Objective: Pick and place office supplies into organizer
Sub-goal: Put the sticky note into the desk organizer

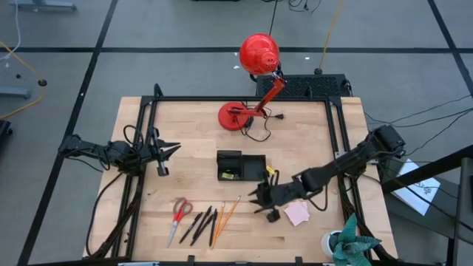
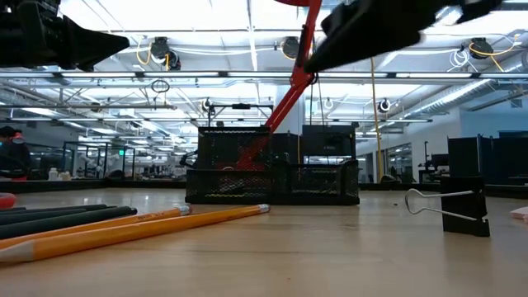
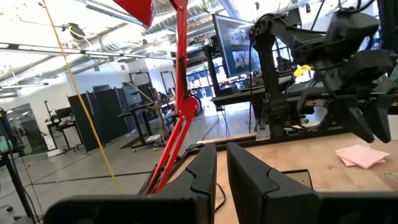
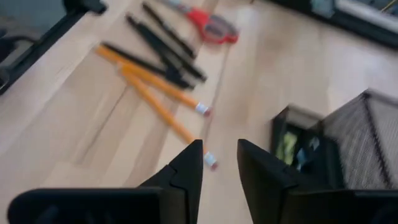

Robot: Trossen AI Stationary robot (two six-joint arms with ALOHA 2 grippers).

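The black mesh organizer (image 1: 240,166) (image 2: 272,173) stands mid-table, with something yellow-green (image 4: 287,146) lying in one compartment. Along the near edge lie red-handled scissors (image 1: 179,213), black pens (image 1: 201,224) and orange pencils (image 1: 224,214) (image 4: 155,93). A black binder clip (image 1: 272,216) (image 2: 462,210) and a pink sticky-note pad (image 1: 297,214) rest to their right. My right gripper (image 1: 257,198) (image 4: 219,155) hovers open and empty above the table, between the organizer and the pencils. My left gripper (image 1: 168,151) (image 3: 221,162) waits slightly open at the table's left side.
A red desk lamp stands with its round base (image 1: 235,117) near the far edge and its head (image 1: 259,53) beyond the table. A small green plant (image 1: 347,247) sits at the near right corner. Black frame rails (image 1: 148,111) run along the table's sides.
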